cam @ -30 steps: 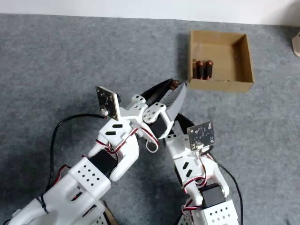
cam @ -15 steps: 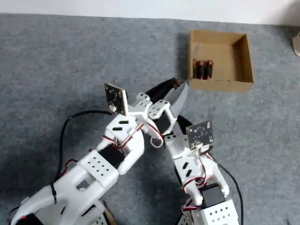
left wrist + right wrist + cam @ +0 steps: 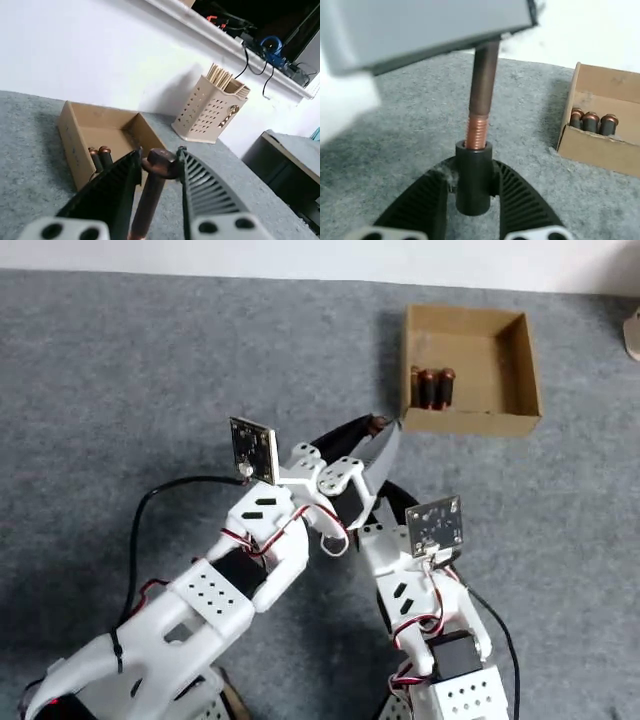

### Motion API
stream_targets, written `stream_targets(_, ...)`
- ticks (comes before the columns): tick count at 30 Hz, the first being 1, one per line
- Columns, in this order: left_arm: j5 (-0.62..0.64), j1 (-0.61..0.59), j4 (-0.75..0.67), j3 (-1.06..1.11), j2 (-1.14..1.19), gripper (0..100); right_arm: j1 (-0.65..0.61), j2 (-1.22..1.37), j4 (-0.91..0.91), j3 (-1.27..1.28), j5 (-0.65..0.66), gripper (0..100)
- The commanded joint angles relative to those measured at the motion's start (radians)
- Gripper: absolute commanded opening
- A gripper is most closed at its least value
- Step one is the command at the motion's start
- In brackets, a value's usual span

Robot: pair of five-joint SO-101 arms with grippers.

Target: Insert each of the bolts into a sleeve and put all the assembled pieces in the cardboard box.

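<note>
Clamped in left gripper [image 3: 159, 153]: copper-coloured round-headed metal bolt [image 3: 149, 195], smooth shank, threaded tip just inside short black cylindrical sleeve [image 3: 474, 181]. Sleeve pinched upright by right gripper [image 3: 473, 172], mid-table. At one o'clock, open brown cardboard box [image 3: 466, 423]; three copper-capped assembled pieces [image 3: 431, 388] in its seven o'clock corner.

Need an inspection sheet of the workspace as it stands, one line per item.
surface: grey mat
job's things: bolt with its threaded end at the mouth of the sleeve; three assembled pieces in the cardboard box
clutter: beige holder with sticks, beyond the box
grippers: left claw shut on the bolt near its head; right claw shut on the sleeve
cables: black cable beside the left arm; red and white wires on it
surroundings: white wall
</note>
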Motion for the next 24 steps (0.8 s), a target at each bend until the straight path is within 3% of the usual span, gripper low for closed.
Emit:
stream_targets(1,-0.008,-0.015,0.081,-0.019,-0.002,1,0.053,-0.028,-0.030,0.116,-0.048,0.5)
stream_targets(7,-0.009,-0.013,0.331,0.012,-0.084,1,0.119,-0.028,-0.030,0.076,-0.083,0.5)
stream_targets(11,-0.011,-0.013,0.387,0.090,-0.216,2,0.119,-0.028,-0.030,0.074,-0.083,0.5)
stream_targets(13,-0.048,-0.021,0.388,0.133,-0.278,7,0.120,-0.028,-0.030,0.073,-0.083,0.5)
stream_targets(16,-0.164,-0.019,0.450,0.199,-0.354,26,0.133,-0.027,-0.025,0.074,-0.083,0.5)
stream_targets(19,-0.121,-0.047,0.612,0.216,-0.412,39,0.154,-0.018,-0.008,0.074,-0.077,0.5)
stream_targets(24,-0.074,-0.200,0.847,0.183,-0.487,37,0.160,-0.016,0.113,0.036,-0.003,0.5)
